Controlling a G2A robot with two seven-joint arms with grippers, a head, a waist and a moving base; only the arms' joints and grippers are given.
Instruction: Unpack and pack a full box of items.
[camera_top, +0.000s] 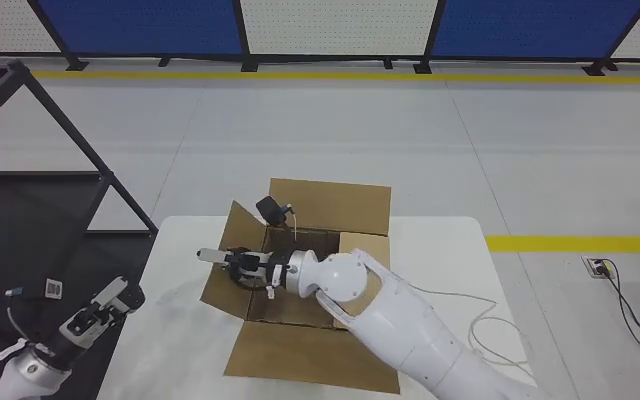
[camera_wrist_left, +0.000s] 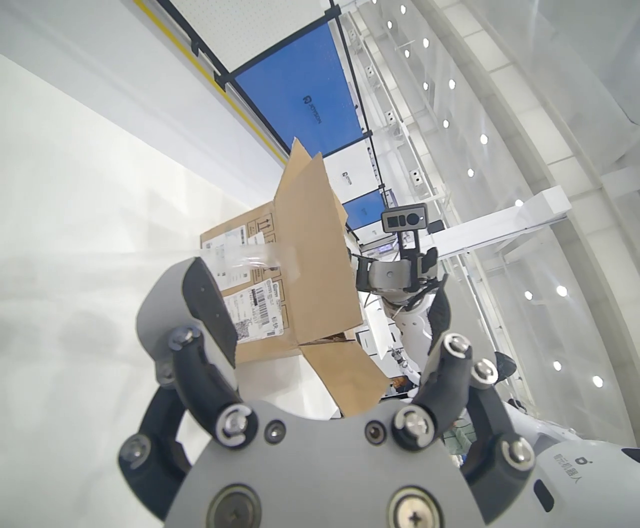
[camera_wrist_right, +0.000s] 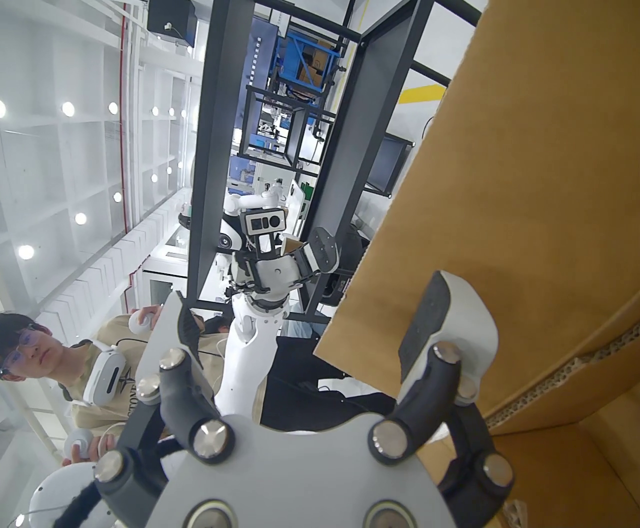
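Note:
An open cardboard box (camera_top: 330, 205) stands in the middle of the white table (camera_top: 440, 255), all its flaps folded outward; its inside is dark and I cannot tell what it holds. My right arm lies across the box, and my right gripper (camera_top: 212, 257) is open at the left flap (camera_wrist_right: 500, 200), one finger (camera_wrist_right: 440, 320) over the flap's inner face, the other outside its edge. My left gripper (camera_wrist_left: 325, 315) is open and empty, off the table's left front corner (camera_top: 118, 298), facing the labelled side of the box (camera_wrist_left: 310, 240).
A black metal rack (camera_top: 60, 200) stands to the left of the table, close to my left arm. A thin cable (camera_top: 490, 335) trails over the table's right side. The box's near flap (camera_top: 300, 360) reaches toward the front edge.

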